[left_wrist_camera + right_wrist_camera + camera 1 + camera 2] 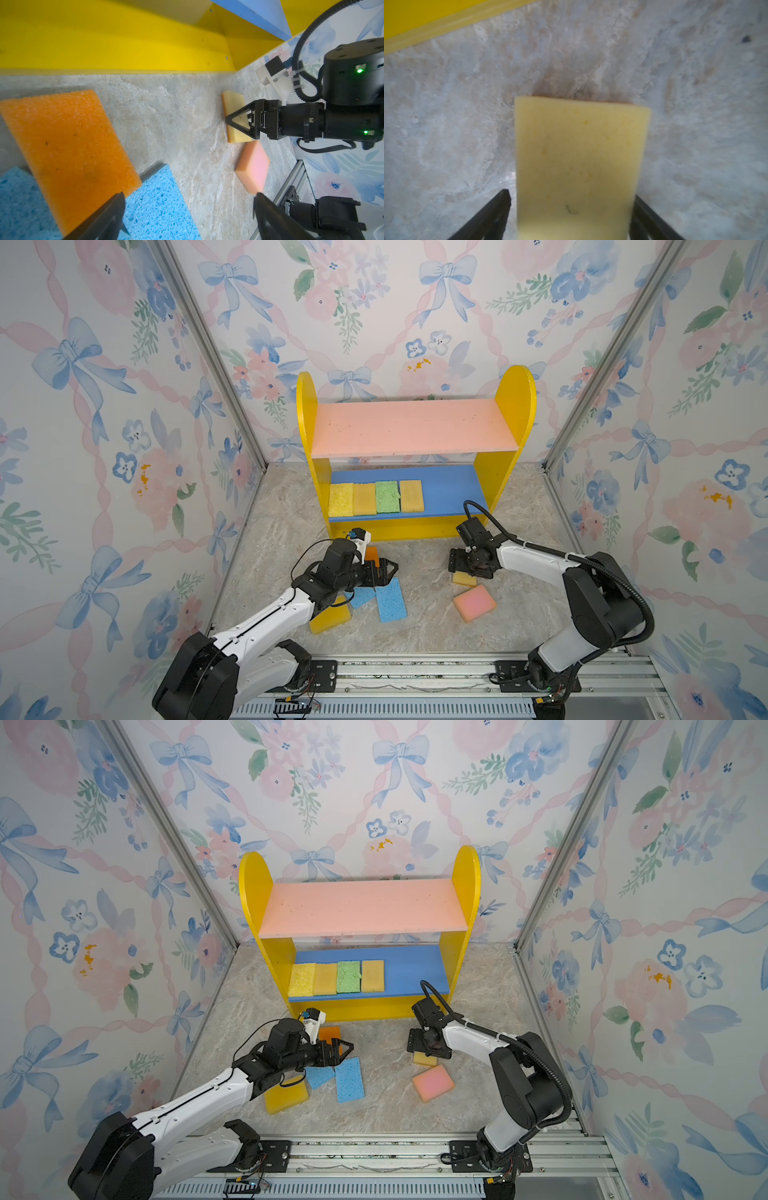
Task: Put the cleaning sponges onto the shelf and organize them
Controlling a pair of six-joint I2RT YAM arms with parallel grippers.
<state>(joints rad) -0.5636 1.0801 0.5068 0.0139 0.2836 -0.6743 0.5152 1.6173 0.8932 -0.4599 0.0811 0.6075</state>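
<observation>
**Left side.** The yellow sponge (330,620) lies nearest, lower centre of a top view, partly under the left arm and awkward to reach. Just above it the left gripper (388,572) hangs with jaws fully spread and empty. It is over a pile where the orange sponge (68,149) overlaps the blue sponges (390,599). A descent here would likely catch two pads at once or drag the lower one.

**Right side.** The pink sponge (474,602) lies loose on the floor, right of centre. Just above it the right gripper (571,194) stands astride the pale sponge (581,155), jaws spread and not clamped. A sliver of floor shows beside one finger. An off-centre bite on this soft foam could let it buckle or swing once lifted. The pink sponge is close enough to be nudged.

**Far end.** The shelf (515,406) holds four sponges (376,497) in a row at the left of its lower board (449,489). The right part of that board is bare. The upper board (411,427) overhangs, so a high approach could snag.
</observation>
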